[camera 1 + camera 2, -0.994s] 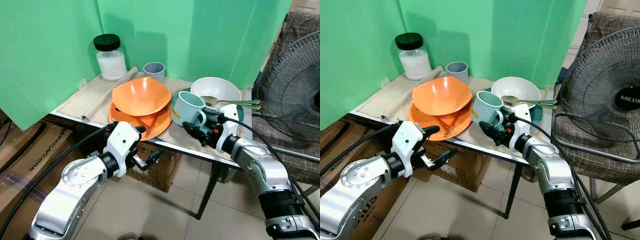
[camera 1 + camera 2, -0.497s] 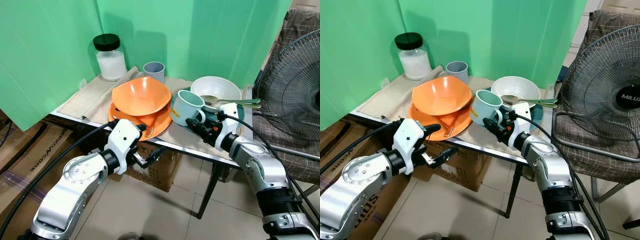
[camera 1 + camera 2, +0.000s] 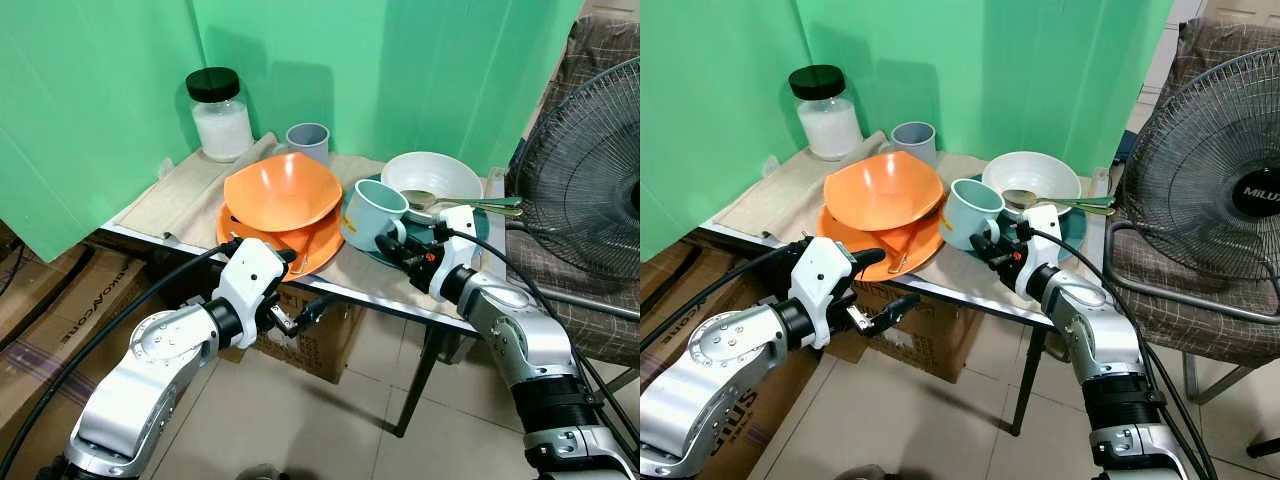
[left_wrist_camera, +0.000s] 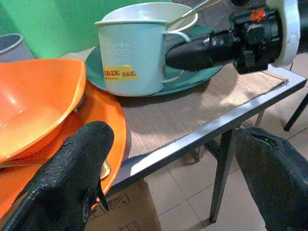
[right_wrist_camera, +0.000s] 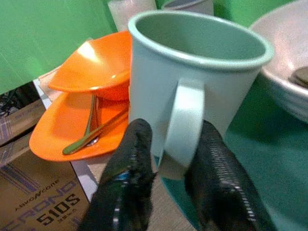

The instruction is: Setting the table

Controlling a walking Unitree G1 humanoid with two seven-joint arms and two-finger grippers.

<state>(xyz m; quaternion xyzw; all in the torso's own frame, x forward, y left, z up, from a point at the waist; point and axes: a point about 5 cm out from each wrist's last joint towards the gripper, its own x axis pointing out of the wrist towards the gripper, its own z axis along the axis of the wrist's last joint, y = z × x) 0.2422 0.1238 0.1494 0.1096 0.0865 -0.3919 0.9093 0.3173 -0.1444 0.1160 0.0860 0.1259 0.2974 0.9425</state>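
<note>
The right hand (image 5: 166,180) has its two fingers closed on either side of the handle of the one pale green mug (image 3: 372,213), which stands on the rim of a dark green plate (image 4: 202,72) on the table (image 3: 340,285). The left hand (image 4: 173,178) hangs open in front of the table edge, holding nothing. Counted on the table: two orange dishes, a bowl (image 3: 283,191) stacked on a plate (image 3: 315,250); one white bowl (image 3: 432,176) with spoons (image 3: 470,207) across it; one grey cup (image 3: 308,141); one jar (image 3: 220,115) with a black lid. A fan (image 3: 590,180) stands to the right.
</note>
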